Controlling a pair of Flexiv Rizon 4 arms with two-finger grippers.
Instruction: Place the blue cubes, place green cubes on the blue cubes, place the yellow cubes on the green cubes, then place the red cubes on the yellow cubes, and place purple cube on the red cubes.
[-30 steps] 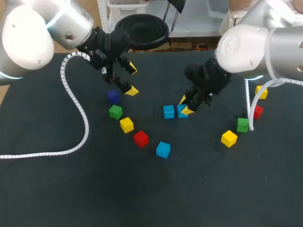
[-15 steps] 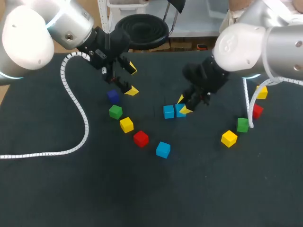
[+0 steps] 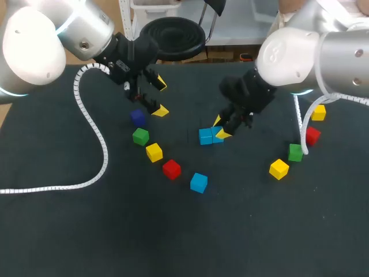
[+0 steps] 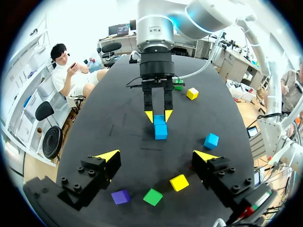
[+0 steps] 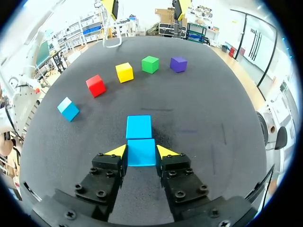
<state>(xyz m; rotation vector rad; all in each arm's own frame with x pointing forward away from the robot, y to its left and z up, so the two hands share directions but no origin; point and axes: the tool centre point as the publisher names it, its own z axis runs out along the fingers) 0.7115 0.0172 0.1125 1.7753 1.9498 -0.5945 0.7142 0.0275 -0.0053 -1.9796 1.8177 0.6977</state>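
Observation:
My right gripper [image 3: 221, 128] is shut on a blue cube [image 3: 218, 135] resting on the dark table. That cube [image 5: 141, 152] sits between the yellow tips and touches a second blue cube [image 5: 138, 126] just ahead of them. A third blue cube [image 3: 199, 182] lies apart, nearer the front. My left gripper [image 3: 157, 97] hangs open above the purple cube [image 3: 137, 118] with nothing in it. Below its fingers lie the purple cube [image 4: 120, 196], a green cube [image 4: 153, 196] and a yellow cube [image 4: 179, 182]. A red cube [image 3: 171, 169] continues that row.
At the right lie a yellow cube [image 3: 279, 169], a green cube [image 3: 296, 152], a red cube [image 3: 313, 135] and another yellow cube [image 3: 318, 112]. A white coiled cable [image 3: 98, 138] trails across the left of the table.
My right gripper has slid the held blue cube leftwards until it meets the second blue cube. The left arm has not moved.

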